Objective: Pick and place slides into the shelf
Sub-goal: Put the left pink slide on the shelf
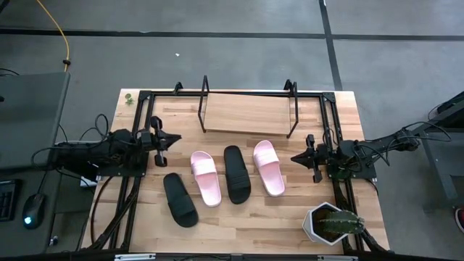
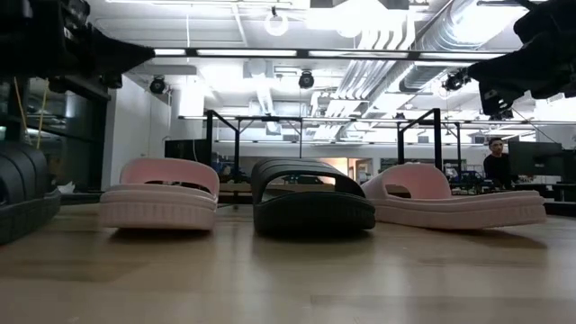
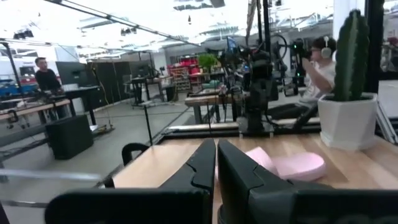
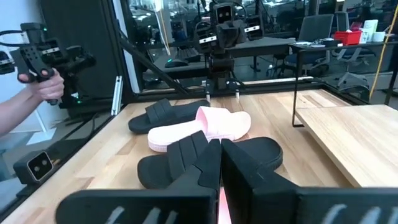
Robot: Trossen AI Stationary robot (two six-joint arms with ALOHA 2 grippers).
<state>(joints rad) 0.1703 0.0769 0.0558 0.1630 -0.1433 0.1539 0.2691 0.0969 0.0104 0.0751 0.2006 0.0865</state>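
1. A potted cactus (image 1: 333,223) in a white pot stands at the table's near right corner, on the near side of the right gripper (image 1: 296,157) and well apart from the sandals. The black table frame (image 1: 138,145) runs along both sides, under each arm.
2. The shelf (image 1: 246,114) lies at the far side of the table, its wooden board bare, beyond both sets of fingers and roughly midway between them. Nothing stands between it and the sandals.
3. The four slides lie in a row between the two grippers: a black slide (image 1: 180,199) nearest the left gripper (image 1: 176,138), then a pink slide (image 1: 205,177), a second black slide (image 1: 236,174), and a second pink slide (image 1: 269,167) just ahead of the right fingertips.
4. Both grippers hang high over the table just inside its sides, fingers pressed together with nothing between them, each pointing inward toward the row.
5. In the low view the leftmost black slide is cut off at the edge, and both grippers show only as dark shapes at the top corners.
6. A person's hand (image 4: 38,87) holding a controller shows in the right wrist view.
7. Each slide's long axis runs near to far; the row fans slightly, with the near ends tilting rightward.
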